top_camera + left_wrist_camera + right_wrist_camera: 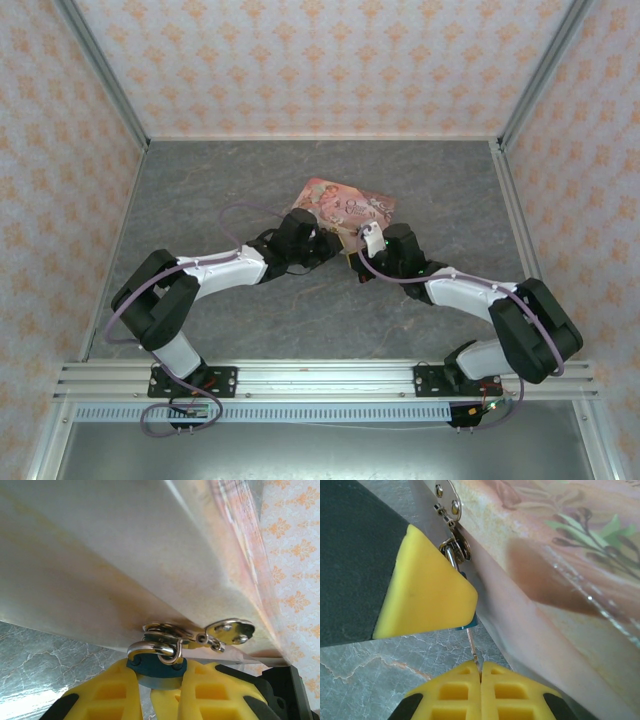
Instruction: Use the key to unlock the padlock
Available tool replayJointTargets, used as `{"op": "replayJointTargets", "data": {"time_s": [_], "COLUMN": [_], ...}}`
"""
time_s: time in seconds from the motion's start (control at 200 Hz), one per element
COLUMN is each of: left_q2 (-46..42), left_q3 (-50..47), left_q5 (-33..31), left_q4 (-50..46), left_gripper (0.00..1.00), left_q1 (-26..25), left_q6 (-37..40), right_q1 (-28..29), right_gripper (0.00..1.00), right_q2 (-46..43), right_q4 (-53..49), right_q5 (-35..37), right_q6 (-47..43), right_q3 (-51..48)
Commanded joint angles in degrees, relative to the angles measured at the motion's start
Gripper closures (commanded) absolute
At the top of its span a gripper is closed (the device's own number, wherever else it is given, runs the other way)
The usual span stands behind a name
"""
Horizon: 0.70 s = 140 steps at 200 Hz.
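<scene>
The small blue-teal padlock (pixel 159 665) sits pinched between the yellow fingers of my left gripper (pixel 161 680), which is shut on it. Its silver shackle (pixel 147 648) hooks through the metal hasp (pixel 230 630) on the edge of the pink illustrated box (pixel 125 555). My right gripper (pixel 481 670) is shut on the thin metal key (pixel 474 647). The key's tip reaches up to the padlock's underside (pixel 470 624), just below the left gripper's yellow finger (pixel 425 595). In the top view both grippers (pixel 335 248) (pixel 360 262) meet at the box's near corner.
The pink box (pixel 342 206) lies on the grey marbled table (pixel 220 190), one edge raised in the wrist views. Patterned walls enclose the table on three sides. Both arms (pixel 215 270) (pixel 460 290) reach in from the near rail.
</scene>
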Motion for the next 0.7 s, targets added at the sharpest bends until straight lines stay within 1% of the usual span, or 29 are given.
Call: {"op": "replayJointTargets", "data": {"time_s": [0.0, 0.26, 0.455, 0.696], "left_q2": [-2.60, -3.09, -3.15, -3.41], "left_q3": [2.30, 1.85, 1.34, 0.89], "left_q5": [-0.04, -0.04, 0.01, -0.15], "left_q4": [0.62, 0.68, 0.85, 0.68], "left_gripper": [0.88, 0.88, 0.88, 0.88], "left_q1": [-0.41, -0.46, -0.46, -0.46], "left_q6": [1.71, 1.77, 1.79, 2.13], "right_q1": [0.20, 0.15, 0.18, -1.10], "right_gripper": [1.00, 1.00, 1.00, 1.00], "right_q2": [0.38, 1.04, 1.28, 1.09], "right_q4": [4.51, 5.48, 6.05, 6.84], "right_q5": [-1.74, -4.35, -4.63, -6.14], "right_q6": [0.22, 0.84, 1.21, 2.27], "right_q3": [2.13, 3.03, 3.03, 3.12]}}
